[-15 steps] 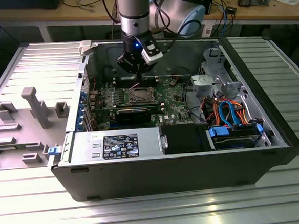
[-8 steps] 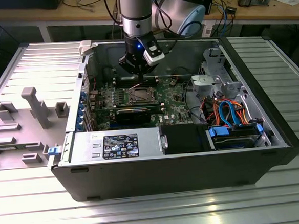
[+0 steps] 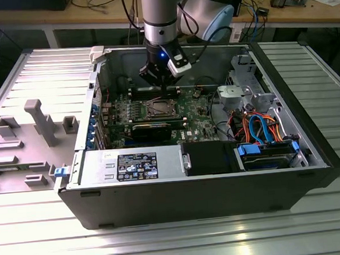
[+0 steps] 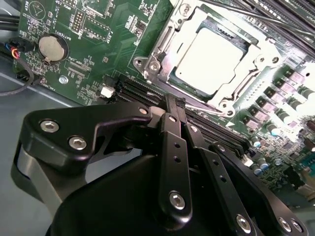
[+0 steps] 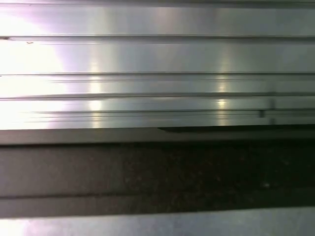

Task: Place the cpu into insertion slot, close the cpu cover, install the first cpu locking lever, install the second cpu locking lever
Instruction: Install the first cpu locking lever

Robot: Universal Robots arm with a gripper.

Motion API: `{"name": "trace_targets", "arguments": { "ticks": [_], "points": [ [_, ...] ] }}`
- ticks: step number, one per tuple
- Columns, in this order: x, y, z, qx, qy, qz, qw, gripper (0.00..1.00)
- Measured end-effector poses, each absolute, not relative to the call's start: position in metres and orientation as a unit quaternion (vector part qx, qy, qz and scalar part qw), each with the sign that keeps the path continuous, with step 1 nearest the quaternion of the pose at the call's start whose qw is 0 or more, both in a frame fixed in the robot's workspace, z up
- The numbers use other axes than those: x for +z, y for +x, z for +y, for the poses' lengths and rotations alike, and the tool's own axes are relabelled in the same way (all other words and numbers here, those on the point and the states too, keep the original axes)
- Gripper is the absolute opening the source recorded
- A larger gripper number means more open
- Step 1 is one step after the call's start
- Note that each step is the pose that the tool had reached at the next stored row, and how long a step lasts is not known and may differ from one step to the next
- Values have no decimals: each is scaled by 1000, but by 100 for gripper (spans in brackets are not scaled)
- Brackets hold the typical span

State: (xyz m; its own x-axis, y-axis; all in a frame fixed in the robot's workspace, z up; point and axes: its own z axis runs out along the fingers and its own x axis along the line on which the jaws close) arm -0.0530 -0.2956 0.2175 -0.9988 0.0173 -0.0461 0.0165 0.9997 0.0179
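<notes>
In the second wrist view the cpu (image 4: pixel 211 53), a pale silver square, lies flat in the insertion slot (image 4: pixel 191 86). The silvery cpu cover (image 4: pixel 258 48) lies down around it, framing its top. Thin metal locking levers (image 4: pixel 164 38) run along the frame's sides; I cannot tell whether they are latched. My gripper (image 4: pixel 175 103) is shut with nothing between its black fingers, its tips just off the socket's near edge. In the exterior view the gripper (image 3: pixel 163 92) hangs inside the open computer case, just behind the socket (image 3: pixel 159 109) on the green board (image 3: pixel 195 111).
Black memory slots (image 4: pixel 216 130) lie beneath my fingertips. A coin battery (image 4: pixel 52 46) sits on the board. Case walls (image 3: pixel 90 110), a drive cage with orange and blue cables (image 3: pixel 257 127) and a grey fixture plate (image 3: pixel 30 137) surround the board. The first wrist view faces aluminium slats (image 5: pixel 157 59).
</notes>
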Motion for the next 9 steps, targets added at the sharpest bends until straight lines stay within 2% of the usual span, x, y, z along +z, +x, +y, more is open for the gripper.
{"name": "trace_targets", "arguments": {
  "ticks": [9],
  "points": [
    [208, -51, -296, 8, 8, 1000, 23, 11]
  ]
}}
